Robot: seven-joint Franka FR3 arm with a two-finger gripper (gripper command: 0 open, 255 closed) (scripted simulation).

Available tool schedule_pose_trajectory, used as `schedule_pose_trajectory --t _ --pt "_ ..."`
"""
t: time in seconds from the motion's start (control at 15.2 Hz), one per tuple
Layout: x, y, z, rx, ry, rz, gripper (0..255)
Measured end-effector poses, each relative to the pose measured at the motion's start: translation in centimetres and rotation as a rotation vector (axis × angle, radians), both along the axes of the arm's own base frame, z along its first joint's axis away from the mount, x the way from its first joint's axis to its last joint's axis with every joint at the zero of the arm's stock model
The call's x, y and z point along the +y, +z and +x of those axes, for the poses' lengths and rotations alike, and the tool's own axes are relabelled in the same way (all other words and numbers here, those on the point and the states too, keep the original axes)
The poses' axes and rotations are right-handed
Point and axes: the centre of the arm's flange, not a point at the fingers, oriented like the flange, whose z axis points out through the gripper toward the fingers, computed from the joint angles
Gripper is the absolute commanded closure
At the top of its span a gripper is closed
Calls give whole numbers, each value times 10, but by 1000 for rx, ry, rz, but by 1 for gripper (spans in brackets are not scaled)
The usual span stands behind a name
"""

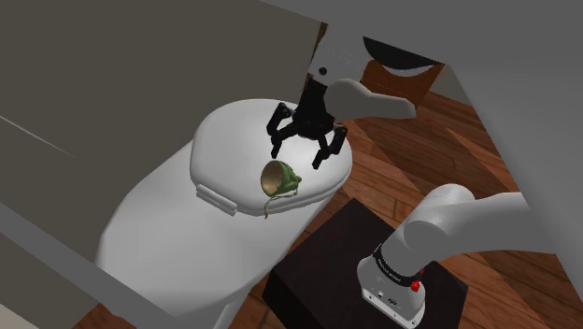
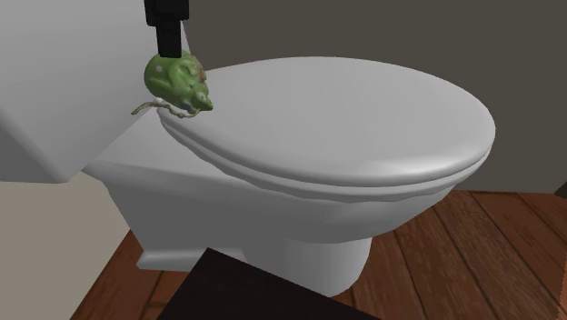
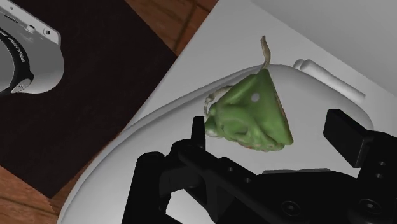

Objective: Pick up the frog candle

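The closed white toilet lid (image 1: 234, 140) bears a green frog candle (image 1: 279, 178) lying near its edge

green pale-dotted frog candle (image 3: 251, 111), white toilet lid (image 2: 363, 100), black pincer (image 1: 300, 154)

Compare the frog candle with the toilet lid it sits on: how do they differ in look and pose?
The frog candle is mottled green; the toilet lid is plain white. The candle is small and lumpy with a thin strand; the lid is broad, smooth and oval. The candle lies tipped on its side near the lid's rim; the lid lies flat, shut. Shared: the open pincer touches neither.
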Motion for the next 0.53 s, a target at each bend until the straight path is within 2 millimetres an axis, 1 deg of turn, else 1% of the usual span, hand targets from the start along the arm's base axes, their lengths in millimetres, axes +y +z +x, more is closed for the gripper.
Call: schedule_pose_trajectory --t 0.2,0.46,0.53 --pt "2 -11 3 0 -13 3 0" --pt "3 -33 3 1 -15 4 0" --pt "2 -35 3 1 -15 4 255"
